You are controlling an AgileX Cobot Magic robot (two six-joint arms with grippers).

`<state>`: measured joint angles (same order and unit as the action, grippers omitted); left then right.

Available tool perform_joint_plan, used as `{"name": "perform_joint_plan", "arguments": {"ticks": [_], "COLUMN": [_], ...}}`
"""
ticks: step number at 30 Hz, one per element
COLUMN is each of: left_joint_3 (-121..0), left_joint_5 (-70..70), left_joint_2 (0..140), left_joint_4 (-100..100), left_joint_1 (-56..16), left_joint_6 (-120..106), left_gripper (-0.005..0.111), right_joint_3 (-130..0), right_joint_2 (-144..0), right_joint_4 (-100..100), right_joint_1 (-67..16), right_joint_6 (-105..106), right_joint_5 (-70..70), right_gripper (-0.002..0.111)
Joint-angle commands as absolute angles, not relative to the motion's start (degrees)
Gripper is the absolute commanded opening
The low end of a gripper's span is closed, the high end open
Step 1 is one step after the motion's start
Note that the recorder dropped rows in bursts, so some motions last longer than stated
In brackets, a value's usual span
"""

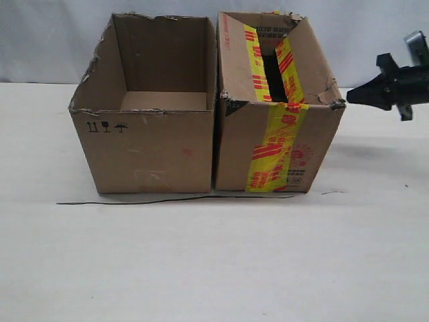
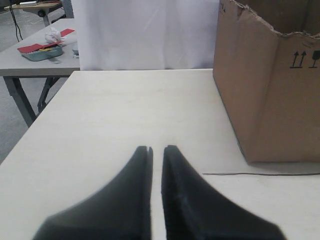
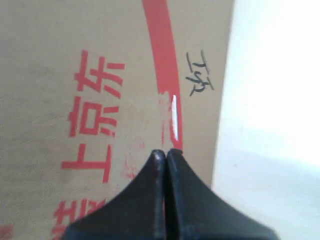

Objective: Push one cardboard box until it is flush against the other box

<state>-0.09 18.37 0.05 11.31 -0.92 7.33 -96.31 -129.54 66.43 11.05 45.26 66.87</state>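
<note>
The cardboard box [image 1: 281, 144], with yellow tape and red print, stands on the right. Its left wall lies against the other box [image 1: 151, 151], a plain brown open carton with a torn rim, and only a thin dark seam shows between them. My right gripper [image 1: 350, 98] is shut, and its tip points at the taped box's upper right corner from just beside it. The right wrist view has its tips [image 3: 165, 152] close to the box side [image 3: 75, 75] with the red characters and stripe. My left gripper [image 2: 157, 148] is shut and empty over bare table, left of the plain box [image 2: 275, 100].
A thin black wire [image 1: 167, 199] lies on the table along the front of both boxes, and it also shows as a wire [image 2: 260, 174] in the left wrist view. Beyond the table's left edge stands a side table with a teal tray [image 2: 40, 52]. A white backdrop hangs behind.
</note>
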Motion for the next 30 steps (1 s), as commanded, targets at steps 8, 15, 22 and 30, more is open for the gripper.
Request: {"name": "perform_joint_plan", "arguments": {"ticks": [8,15,22,30], "left_joint_3": [0.0,0.0,0.0,0.0], "left_joint_5": [17.7,17.7,17.7,17.7], "left_joint_2": [0.0,0.0,0.0,0.0], "left_joint_4": [10.9,10.9,10.9,10.9], "left_joint_1": [-1.4,-1.4,-1.4,-1.4], "left_joint_6": [7.6,7.6,7.6,7.6], "left_gripper": [0.000,0.000,0.000,0.000], "right_joint_3": [-80.0,-66.9,-60.3,-52.7], "right_joint_2": [-94.9,-70.8,-55.1,-40.7], "right_joint_4": [50.8,45.2,40.6,8.1], "right_joint_1": [12.1,11.9,6.4,-10.2], "right_joint_6": [40.1,37.9,34.1,10.5], "right_joint_5": [59.1,50.4,46.9,46.7], "right_gripper": [0.000,0.000,0.000,0.000]}}
